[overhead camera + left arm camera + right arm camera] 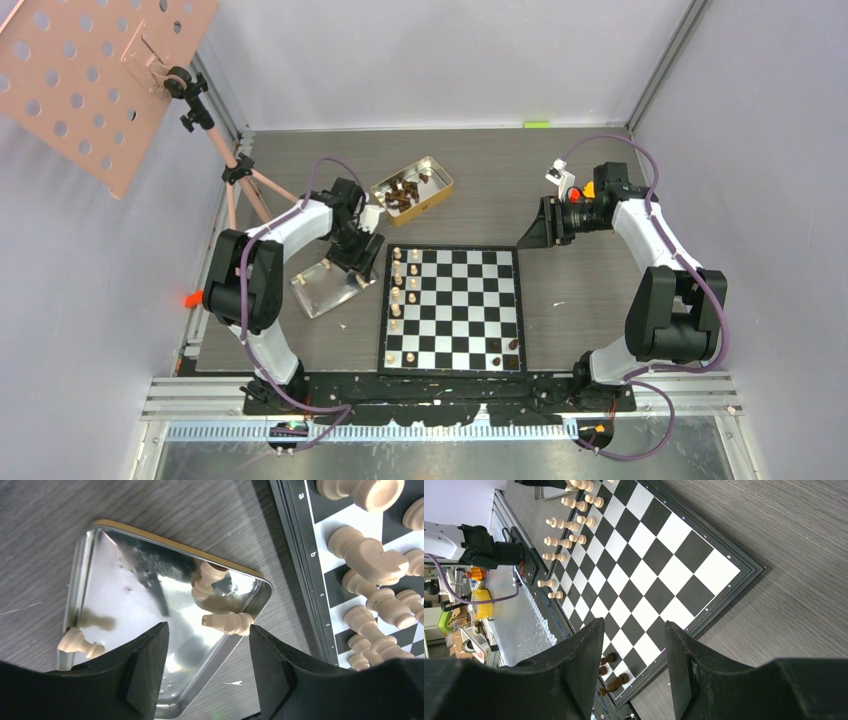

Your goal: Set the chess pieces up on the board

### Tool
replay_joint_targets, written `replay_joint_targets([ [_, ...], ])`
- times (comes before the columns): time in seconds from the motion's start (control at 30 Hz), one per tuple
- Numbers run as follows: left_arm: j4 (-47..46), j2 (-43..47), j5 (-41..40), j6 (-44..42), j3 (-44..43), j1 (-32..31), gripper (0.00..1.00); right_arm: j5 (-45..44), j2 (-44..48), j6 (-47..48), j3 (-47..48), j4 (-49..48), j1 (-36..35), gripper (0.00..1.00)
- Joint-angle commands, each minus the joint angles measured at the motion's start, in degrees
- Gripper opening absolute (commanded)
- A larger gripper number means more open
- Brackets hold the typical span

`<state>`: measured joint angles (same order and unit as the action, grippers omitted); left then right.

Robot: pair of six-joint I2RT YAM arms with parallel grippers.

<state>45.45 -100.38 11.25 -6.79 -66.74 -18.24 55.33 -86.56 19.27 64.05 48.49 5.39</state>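
Hovering over a shiny tin tray [120,590] just left of the board [470,300], the left end effector [206,630] has its jaws spread and holds nothing. Three pale chessmen are left in the tray. One, a knight by its shape [227,622], lies on its side by the right fingertip. Whether it touches that finger I cannot tell. A second [206,580] lies just beyond it, and a third [79,642] is well apart at the tray's other edge.

The step in hand looks like fetching the next pale man. The pale pieces already placed [398,290] fill much of the board's two left files, so that side seems well along. Only a few dark pieces [505,350] stand at the near right corner, and more wait in the gold tin [432,178] beyond the board.

The next move likely calls for shifting toward the lying knight so that it sits squarely between the fingers, then lowering and closing across its narrow body. It may roll or slide on the slick metal.

The right end effector [633,625] hangs above the worktop [580,300] off the board's far right corner, jaws apart and empty.
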Motion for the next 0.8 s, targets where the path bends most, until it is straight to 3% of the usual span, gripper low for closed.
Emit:
replay_joint_targets([
  [0.0, 1.24, 2.67, 3.43, -1.31, 0.9, 0.13, 0.63, 0.61, 0.18, 1.03, 1.03, 0.19, 0.24, 0.54],
  [0.17, 1.22, 1.6, 4.61, -0.59, 0.69, 0.13, 0.62, 0.83, 0.21, 0.97, 1.08, 0.27, 0.24, 0.54],
  [0.77, -0.78, -0.89, 2.0, -0.06, 0.73, 0.13, 0.41, 1.17, 1.0, 0.82, 0.81, 0.37, 0.24, 0.54],
])
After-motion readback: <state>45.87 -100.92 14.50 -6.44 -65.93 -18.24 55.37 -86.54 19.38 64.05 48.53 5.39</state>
